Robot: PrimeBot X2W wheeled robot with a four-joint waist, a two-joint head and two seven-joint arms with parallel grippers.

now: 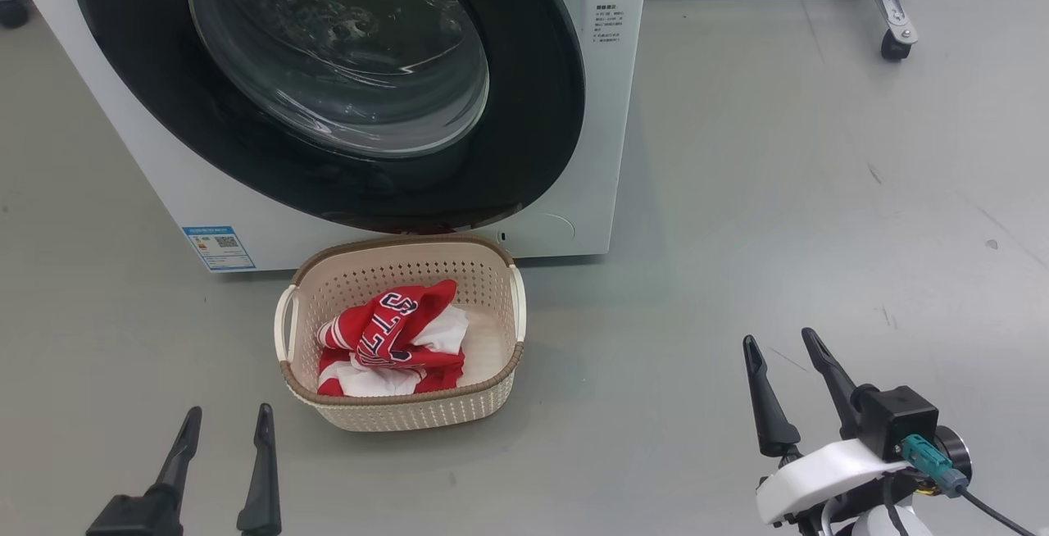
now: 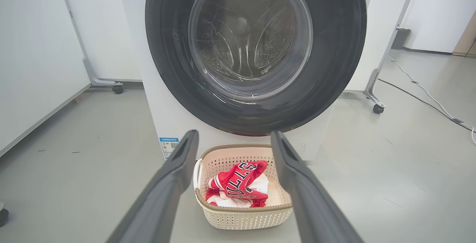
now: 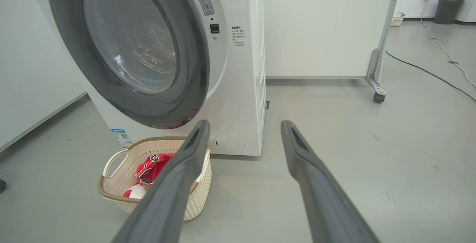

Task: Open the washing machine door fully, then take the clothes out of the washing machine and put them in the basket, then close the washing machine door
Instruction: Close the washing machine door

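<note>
The white washing machine (image 1: 602,126) stands ahead with its round black-rimmed door (image 1: 533,93) slightly ajar; through the glass I see the steel drum. The cream basket (image 1: 492,278) sits on the floor right below the door, and the red clothes (image 1: 393,331) with white cloth lie bunched inside it. My left gripper (image 1: 228,415) is open at the lower left, short of the basket, with nothing between its fingers. My right gripper (image 1: 783,341) is open at the lower right, well to the right of the basket, also holding nothing.
Grey floor (image 1: 778,192) spreads to the right of the machine. A wheeled white panel frame with a castor (image 1: 895,46) stands at the back right, and cables (image 3: 431,74) run along the floor beyond it. A white wall panel (image 2: 33,68) is on the left.
</note>
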